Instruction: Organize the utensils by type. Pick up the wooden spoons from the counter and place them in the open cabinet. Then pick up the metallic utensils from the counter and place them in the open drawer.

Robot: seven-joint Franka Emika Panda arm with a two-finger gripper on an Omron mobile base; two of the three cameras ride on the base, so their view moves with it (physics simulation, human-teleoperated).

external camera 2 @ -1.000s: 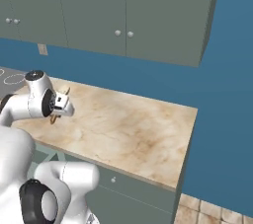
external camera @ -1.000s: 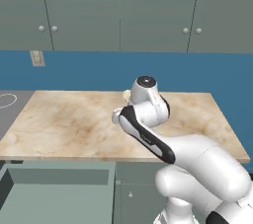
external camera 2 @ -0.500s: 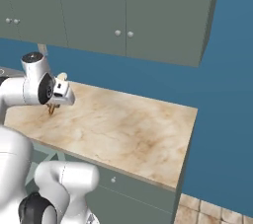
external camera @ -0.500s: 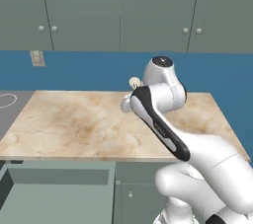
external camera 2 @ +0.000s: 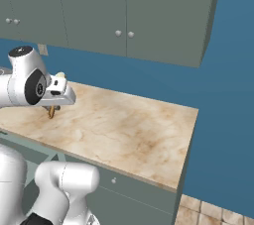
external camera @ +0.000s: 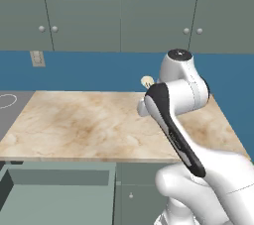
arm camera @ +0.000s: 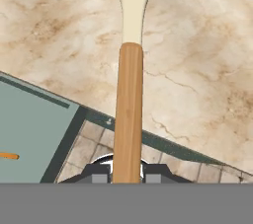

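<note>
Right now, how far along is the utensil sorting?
In hand: the tool is shut on a wooden spoon, lifted above the counter. Left: storing that spoon. The drawer stands open, but its contents and the other utensils cannot be judged.

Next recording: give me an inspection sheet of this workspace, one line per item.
Surface: beige marble-patterned counter, bare where visible.
Job's things: wooden spoon with cream bowl and orange-brown handle, held off the counter; open grey-green drawer below the counter edge.
Clutter: nothing seen.
Grippers: end effector shut on the spoon handle.
Cables: nothing seen.
Surroundings: grey-green upper wall cabinets with doors closed, blue wall, wall outlet.
</note>
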